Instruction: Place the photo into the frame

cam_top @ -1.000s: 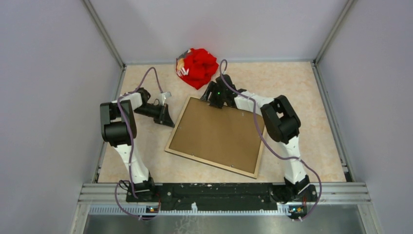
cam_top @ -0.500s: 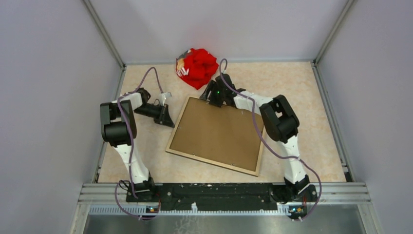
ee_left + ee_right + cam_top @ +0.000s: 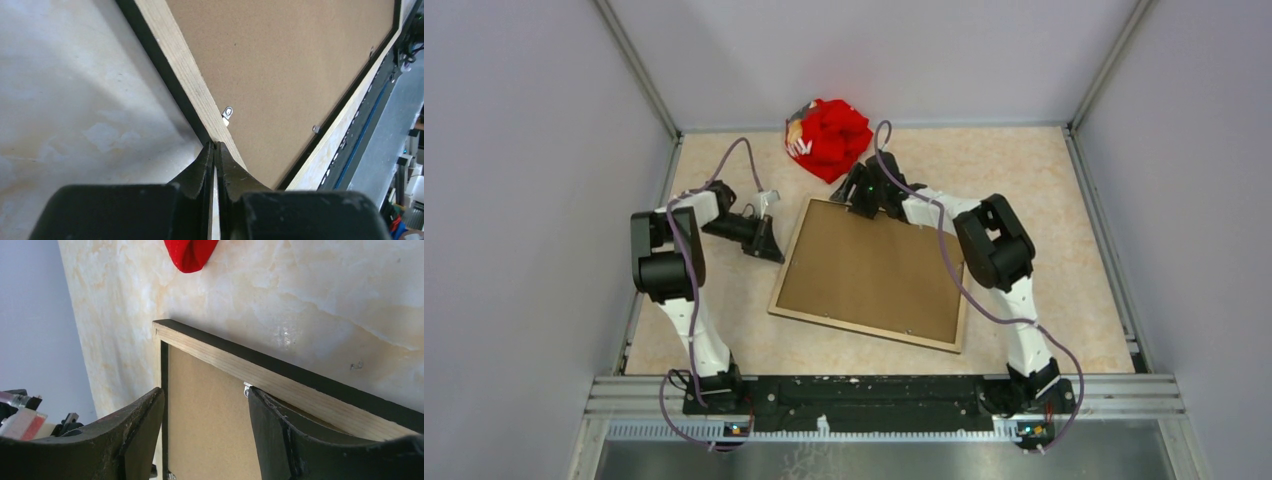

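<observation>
The frame (image 3: 864, 331) lies back up on the table, its light wood rim around a brown board (image 3: 874, 270), the photo's back; the printed side is hidden. My left gripper (image 3: 773, 254) is shut and empty, its tips touching the frame's left edge; in the left wrist view the gripper (image 3: 215, 146) meets the wood rim (image 3: 180, 65) beside the board (image 3: 290, 65). My right gripper (image 3: 861, 200) is open over the frame's far left corner. In the right wrist view it (image 3: 205, 392) straddles the board (image 3: 200, 440), one finger by the far rim (image 3: 300, 385).
A red cloth bundle (image 3: 829, 138) lies at the back of the table just beyond the frame's far corner, its edge showing in the right wrist view (image 3: 192, 252). Small metal tabs (image 3: 227, 112) sit along the rim. Grey walls enclose the table.
The frame has turned a little, its near right corner swinging to the right and away. My right gripper has shifted slightly left and further back over the far corner. My left gripper has barely moved.
</observation>
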Action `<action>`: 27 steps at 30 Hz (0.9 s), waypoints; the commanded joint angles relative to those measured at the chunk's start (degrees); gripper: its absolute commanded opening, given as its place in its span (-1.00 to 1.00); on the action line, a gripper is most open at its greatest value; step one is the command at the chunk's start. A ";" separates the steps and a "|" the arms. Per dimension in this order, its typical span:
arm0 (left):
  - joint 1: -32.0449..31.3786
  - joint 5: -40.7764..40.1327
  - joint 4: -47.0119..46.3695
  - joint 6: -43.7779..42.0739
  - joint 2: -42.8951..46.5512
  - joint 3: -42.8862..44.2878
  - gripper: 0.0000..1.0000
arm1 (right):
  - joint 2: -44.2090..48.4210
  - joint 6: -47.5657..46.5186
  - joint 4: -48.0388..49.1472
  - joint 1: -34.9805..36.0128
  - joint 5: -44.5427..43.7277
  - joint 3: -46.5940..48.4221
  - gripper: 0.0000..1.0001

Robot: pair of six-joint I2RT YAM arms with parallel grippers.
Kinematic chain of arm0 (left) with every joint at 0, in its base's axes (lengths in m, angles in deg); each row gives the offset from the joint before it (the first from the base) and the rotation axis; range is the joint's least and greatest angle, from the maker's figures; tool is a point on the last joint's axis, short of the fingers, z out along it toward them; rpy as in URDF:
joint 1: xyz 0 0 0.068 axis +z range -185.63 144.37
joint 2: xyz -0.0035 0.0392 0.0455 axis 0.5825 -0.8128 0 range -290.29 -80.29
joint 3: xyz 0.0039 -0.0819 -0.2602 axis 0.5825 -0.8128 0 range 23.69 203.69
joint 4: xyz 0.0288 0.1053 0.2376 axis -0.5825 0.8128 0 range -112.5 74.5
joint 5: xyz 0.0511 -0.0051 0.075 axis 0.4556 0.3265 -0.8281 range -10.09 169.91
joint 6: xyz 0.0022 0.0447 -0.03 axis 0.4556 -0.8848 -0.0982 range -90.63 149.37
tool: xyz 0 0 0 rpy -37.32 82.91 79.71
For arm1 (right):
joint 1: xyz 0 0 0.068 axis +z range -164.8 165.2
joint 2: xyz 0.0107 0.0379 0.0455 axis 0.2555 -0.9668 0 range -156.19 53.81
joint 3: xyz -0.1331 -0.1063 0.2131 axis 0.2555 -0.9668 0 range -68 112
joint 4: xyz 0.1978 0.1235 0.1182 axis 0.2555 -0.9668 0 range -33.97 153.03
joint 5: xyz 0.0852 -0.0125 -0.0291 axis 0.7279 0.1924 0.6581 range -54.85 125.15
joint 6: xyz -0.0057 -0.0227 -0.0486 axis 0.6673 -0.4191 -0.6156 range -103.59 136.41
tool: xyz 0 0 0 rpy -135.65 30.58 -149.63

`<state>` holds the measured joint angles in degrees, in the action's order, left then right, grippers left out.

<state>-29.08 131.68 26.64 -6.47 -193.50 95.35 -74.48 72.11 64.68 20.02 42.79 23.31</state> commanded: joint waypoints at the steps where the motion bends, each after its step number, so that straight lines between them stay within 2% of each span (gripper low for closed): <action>1: -2.32 -0.41 1.78 -2.79 4.04 -2.83 -0.82 | -1.82 -0.14 0.09 0.61 0.58 1.27 0.26; 7: -0.25 -0.88 3.54 -2.95 3.42 0.19 -0.81 | 5.27 -2.31 -0.42 -0.15 -0.35 -3.34 0.27; 13: 0.60 -1.03 4.58 -2.40 3.36 4.88 -0.80 | 15.32 -6.81 -5.09 -2.02 -1.05 -7.36 0.32; 19: 0.33 -0.29 2.80 0.63 0.55 7.84 -0.76 | 27.37 -7.10 -5.59 -5.74 -1.99 -22.14 0.38; 23: -0.66 0.24 1.15 1.96 -1.43 7.55 -0.61 | 32.68 -7.75 -4.39 -8.26 -3.00 -31.36 0.39; 27: -2.01 -0.92 -0.54 1.65 -2.14 6.46 -0.35 | 35.17 -8.13 -2.89 -10.59 -1.98 -36.07 0.39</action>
<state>-29.69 130.17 28.19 -5.22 -195.03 102.06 -41.89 65.56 60.22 10.87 40.89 -9.33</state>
